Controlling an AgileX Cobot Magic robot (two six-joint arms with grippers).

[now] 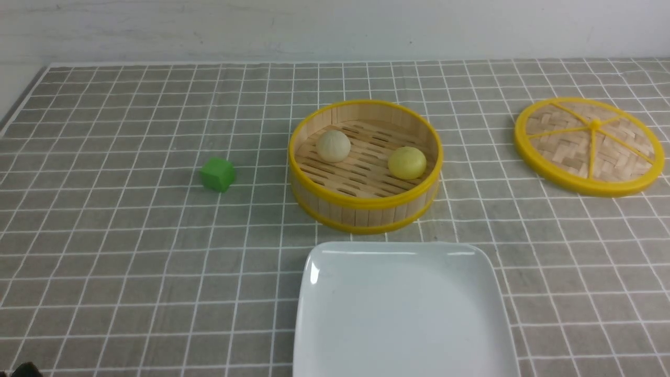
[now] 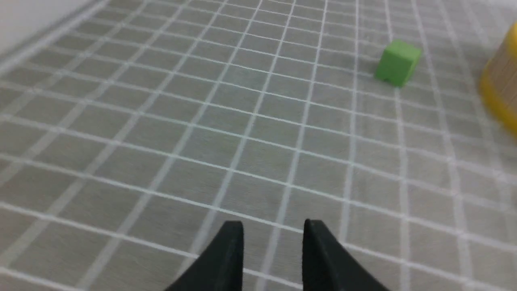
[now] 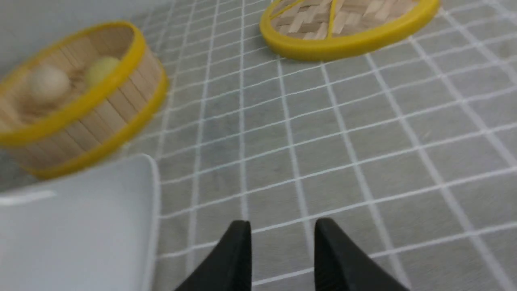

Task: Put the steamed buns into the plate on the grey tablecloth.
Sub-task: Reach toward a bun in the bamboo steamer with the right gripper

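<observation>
Moving low over the cloth (image 1: 131, 251), the left gripper (image 2: 273, 232) and the right gripper (image 3: 282, 232) each show two black fingers set apart, with bare fabric in the gap and nothing held. The right gripper hangs near the plate's right side. The left gripper is well off to the left, with the cube ahead of it.

Nearest the robot, the plate (image 1: 398, 247) lies flat on the cloth, glossy and bare. Just beyond its far rim, close but not touching, stands the basket (image 1: 361, 208), uncovered. Inside, the cream bun (image 1: 333, 145) sits toward the left and back and the yellow bun (image 1: 407, 162) toward the right, the two apart on the slats. The cube (image 1: 218, 174) rests on the cloth left of the basket. The lid (image 1: 589, 144) lies flat well to the right and a little farther back.

By this showing the job has hardly begun. The lid is off, but neither bun has reached the plate, so both transfers remain. The hop from basket to plate looks short, though the basket's wall suggests each bun must be taken from above.
</observation>
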